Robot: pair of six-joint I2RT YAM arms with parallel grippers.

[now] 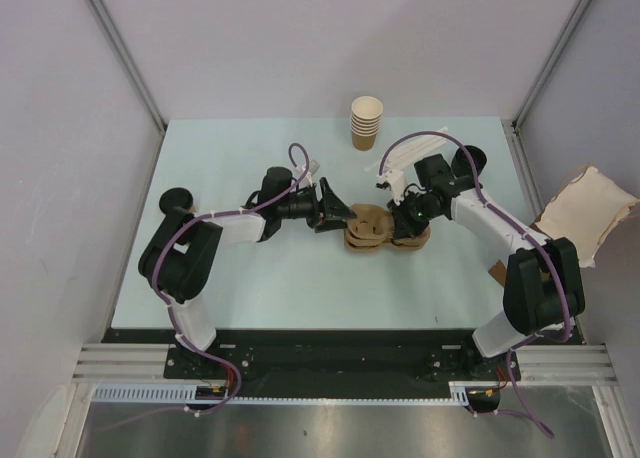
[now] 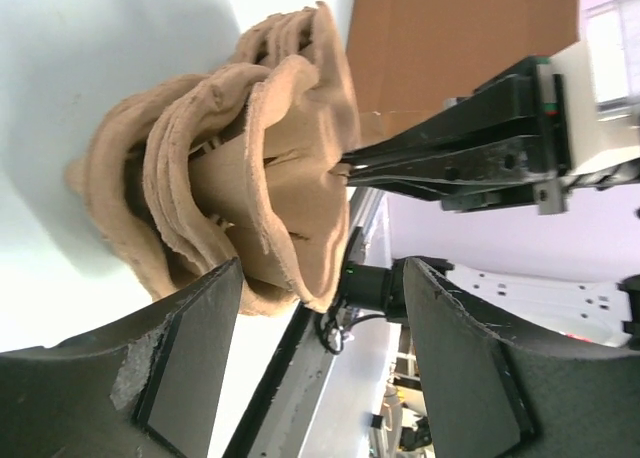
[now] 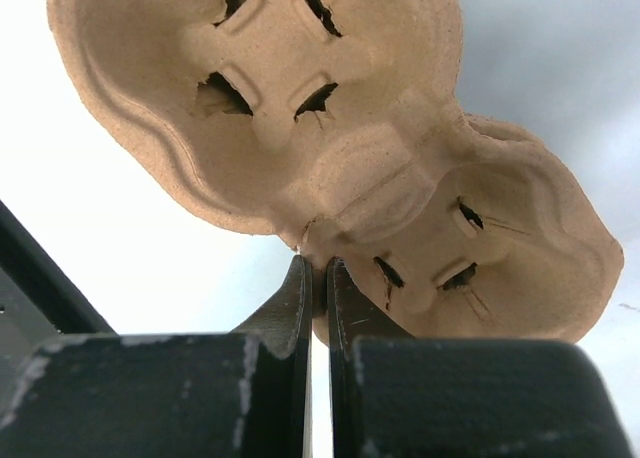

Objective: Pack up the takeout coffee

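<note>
Brown moulded pulp fills both wrist views. The cup tray (image 1: 366, 241) lies just toward 3 o'clock of the middle of the table (image 1: 250, 288). Its edges look layered, and it is hard to tell whether it is one tray or several nested. At its 3 o'clock the right gripper (image 3: 318, 268) pinches the tray's rim, jaws almost together. At its 9 o'clock the left gripper (image 1: 339, 216) gapes wide, holding nothing. The takeout coffee cannot be made out in any view. A stack of lidless cups (image 1: 367, 123) stands at 12 o'clock. At 3 o'clock, off the table, a tan bag (image 1: 585, 213) is partly hidden.
</note>
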